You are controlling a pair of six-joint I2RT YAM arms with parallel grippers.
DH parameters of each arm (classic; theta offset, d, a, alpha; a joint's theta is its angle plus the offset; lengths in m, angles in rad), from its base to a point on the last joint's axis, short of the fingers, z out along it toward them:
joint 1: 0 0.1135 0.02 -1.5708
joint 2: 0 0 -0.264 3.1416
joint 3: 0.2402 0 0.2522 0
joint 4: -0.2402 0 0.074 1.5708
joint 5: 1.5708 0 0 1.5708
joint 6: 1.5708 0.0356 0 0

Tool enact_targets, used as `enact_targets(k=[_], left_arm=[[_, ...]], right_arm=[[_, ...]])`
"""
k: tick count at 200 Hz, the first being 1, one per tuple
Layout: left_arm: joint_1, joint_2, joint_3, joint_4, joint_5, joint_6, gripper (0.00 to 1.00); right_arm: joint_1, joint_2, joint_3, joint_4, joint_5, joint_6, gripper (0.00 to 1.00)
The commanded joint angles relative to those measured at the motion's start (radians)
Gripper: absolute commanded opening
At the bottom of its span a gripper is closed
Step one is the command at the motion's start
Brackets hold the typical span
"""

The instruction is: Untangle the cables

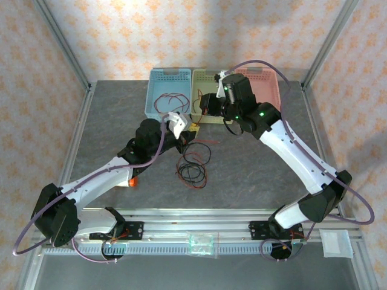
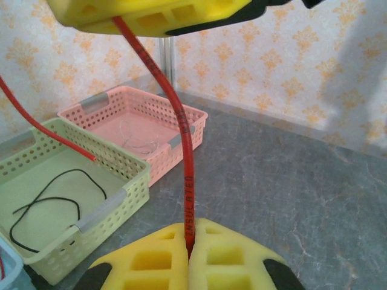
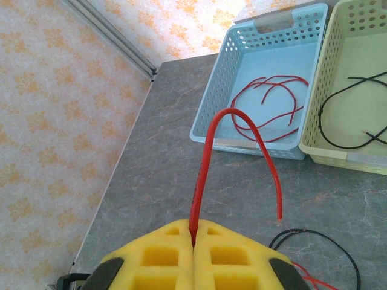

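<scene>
Left wrist: red cable clamped in left pincer (upright).

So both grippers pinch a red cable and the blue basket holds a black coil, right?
No: the blue basket holds a red coil, per the right wrist view. Left gripper and right gripper do pinch a red cable.

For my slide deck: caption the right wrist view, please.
Right gripper clamps a red cable that arches up before the blue basket.

Grey stone-look table, orange-patterned wallpaper walls, aluminium frame
</scene>
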Motion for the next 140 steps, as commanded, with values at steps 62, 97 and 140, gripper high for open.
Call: enact_targets(k=[62,97,140], left_arm=[[-0.008,-0.006,0.1,-0.189,-0.206,-0.197,0.0],[-0.008,0.111,0.322,-0.495,-0.449,-0.204,0.0],[0.004,0.266,0.519,-0.665,-0.637,-0.224,0.0]], right_arm=[[-0.003,-0.09,-0.091,0.079,0.165,0.003,0.48],[-0.003,-0.129,-0.159,0.087,0.335,-0.023,0.63],[-0.003,-0.197,-0.343,0.199,0.378,-0.013,0.68]])
